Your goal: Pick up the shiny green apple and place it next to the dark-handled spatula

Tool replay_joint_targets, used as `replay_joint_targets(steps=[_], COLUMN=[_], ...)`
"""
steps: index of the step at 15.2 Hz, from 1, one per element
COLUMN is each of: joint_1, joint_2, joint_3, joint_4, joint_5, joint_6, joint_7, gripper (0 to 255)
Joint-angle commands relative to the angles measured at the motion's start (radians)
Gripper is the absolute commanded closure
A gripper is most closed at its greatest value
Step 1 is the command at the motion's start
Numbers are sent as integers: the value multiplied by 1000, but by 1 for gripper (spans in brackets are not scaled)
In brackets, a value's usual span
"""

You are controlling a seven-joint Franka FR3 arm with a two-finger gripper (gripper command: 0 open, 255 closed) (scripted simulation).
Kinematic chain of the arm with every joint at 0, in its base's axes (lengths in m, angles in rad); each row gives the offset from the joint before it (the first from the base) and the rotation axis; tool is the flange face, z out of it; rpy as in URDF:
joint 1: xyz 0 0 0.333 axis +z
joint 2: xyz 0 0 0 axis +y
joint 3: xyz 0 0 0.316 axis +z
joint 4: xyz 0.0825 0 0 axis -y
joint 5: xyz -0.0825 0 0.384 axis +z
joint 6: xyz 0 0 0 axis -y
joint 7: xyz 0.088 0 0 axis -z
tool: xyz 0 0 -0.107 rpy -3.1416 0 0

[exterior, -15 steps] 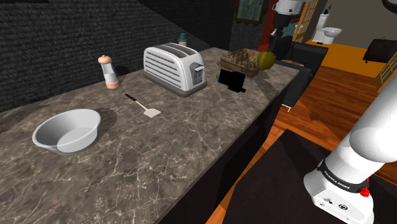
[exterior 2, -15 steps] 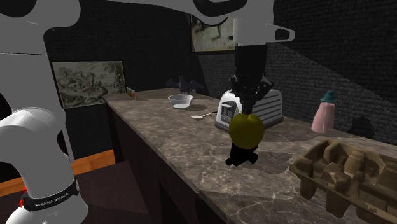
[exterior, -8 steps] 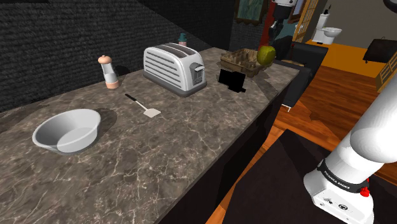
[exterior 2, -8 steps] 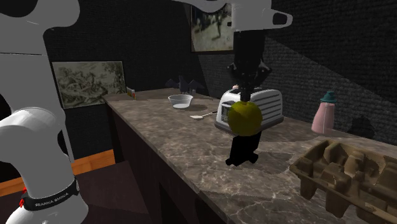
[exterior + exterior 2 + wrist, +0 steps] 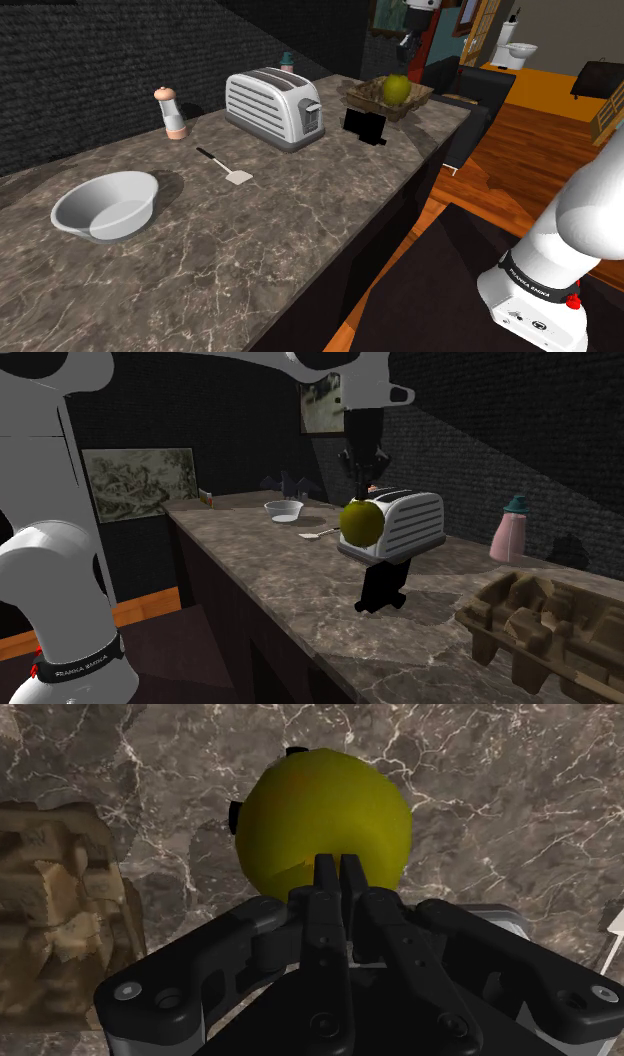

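The yellow-green apple (image 5: 396, 89) hangs in the air over the far end of the counter, in front of the egg carton (image 5: 369, 96). My gripper (image 5: 407, 45) is above it, shut on its top. In the second exterior view the apple (image 5: 361, 522) hangs under the gripper (image 5: 361, 487), level with the toaster's (image 5: 400, 524) front. In the wrist view the fingers (image 5: 325, 889) nearly meet on the near side of the apple (image 5: 325, 814). The dark-handled spatula (image 5: 226, 167) lies flat on the counter between the toaster (image 5: 273, 106) and the bowl (image 5: 105, 205).
A small black object (image 5: 365, 126) stands on the marble counter (image 5: 300, 240) below the apple. A pepper mill (image 5: 171, 112) stands near the back wall, left of the toaster. A pink bottle (image 5: 508, 532) stands behind the toaster. The carton (image 5: 60, 904) lies beside the apple.
The gripper has lifted the apple higher and carried it toward the shoulder view's left, from in front of the carton's right end to in front of its middle, nearer the toaster.
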Motion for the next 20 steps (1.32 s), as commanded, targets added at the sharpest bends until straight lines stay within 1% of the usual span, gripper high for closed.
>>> replay_joint_targets(steps=[1, 6, 11, 16, 20], joint_1=[24, 81, 137, 192, 236], joint_2=[2, 18, 59, 124, 194], joint_3=[25, 82, 135, 183, 216], joint_4=[6, 24, 73, 155, 249], joint_5=[-2, -4, -3, -3, -5], joint_6=[-2, 1, -4, -19, -40], joint_7=[51, 166, 276, 380, 460], gripper=[255, 255, 255, 255, 255])
